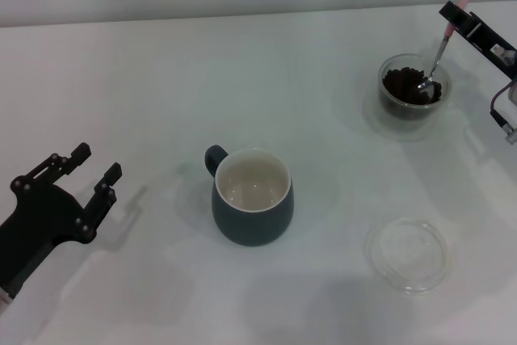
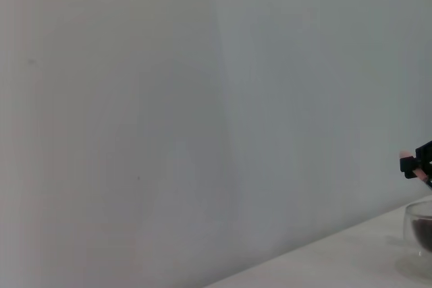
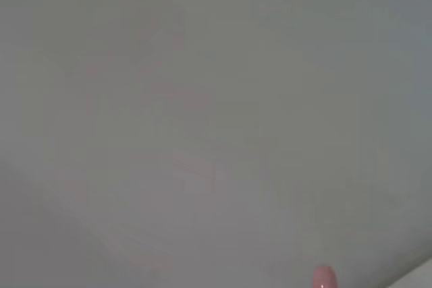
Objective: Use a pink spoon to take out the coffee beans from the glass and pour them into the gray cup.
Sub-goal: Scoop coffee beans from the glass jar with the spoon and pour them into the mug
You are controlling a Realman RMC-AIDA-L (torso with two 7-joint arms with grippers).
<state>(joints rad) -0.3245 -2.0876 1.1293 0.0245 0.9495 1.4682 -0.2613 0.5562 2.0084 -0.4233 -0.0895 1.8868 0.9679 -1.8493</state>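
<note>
Left gripper (image 1: 90, 174), parked half open, sits well left of the cup (image 1: 251, 196). Beyond and right of the cup, the glass (image 1: 414, 88) holds beans (image 1: 408, 86); right gripper (image 1: 467, 22) pinches the spoon (image 1: 439, 58) by its handle: light, slippery, easily spilled.

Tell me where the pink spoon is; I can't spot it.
In the head view, far right: the pink spoon is held by the right claw, its bowl dipped into the coffee beans inside the glass.

pink spoon (image 1: 439, 56) bowl in coffee beans (image 1: 408, 86) | glass (image 1: 415, 108) far right | gray cup (image 1: 251, 208) empty, centre
</note>
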